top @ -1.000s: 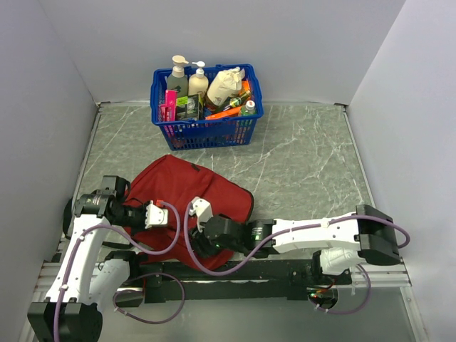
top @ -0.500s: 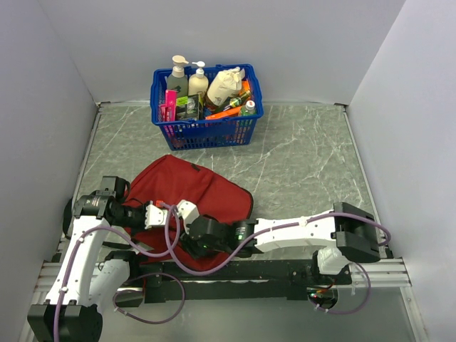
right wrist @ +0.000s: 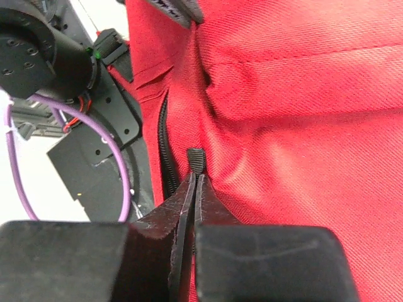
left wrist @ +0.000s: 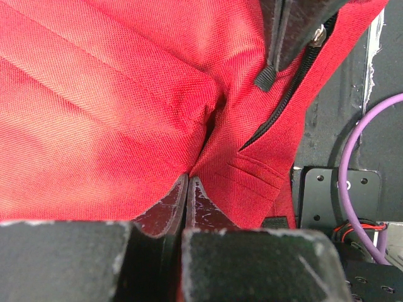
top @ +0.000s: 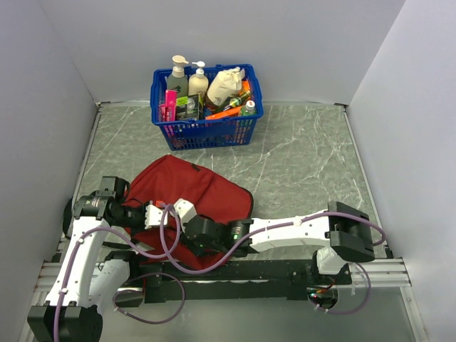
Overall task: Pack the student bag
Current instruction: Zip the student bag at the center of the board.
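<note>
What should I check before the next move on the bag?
1. Fabric fold of the student bag pinched in the left hand: ok.
2. Black pull tab pinched in the right hand: ok.
3. Bag open enough for packing: not ok, the visible stretch of zipper is closed.
4. Tab joined to the zipper slider: cannot tell, slider hidden.
5. The blue basket apart from the bag and both arms: ok.

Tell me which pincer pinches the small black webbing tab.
The right pincer, shut on the black tab; the left pincer grips only the dark-red fabric backpack.
</note>
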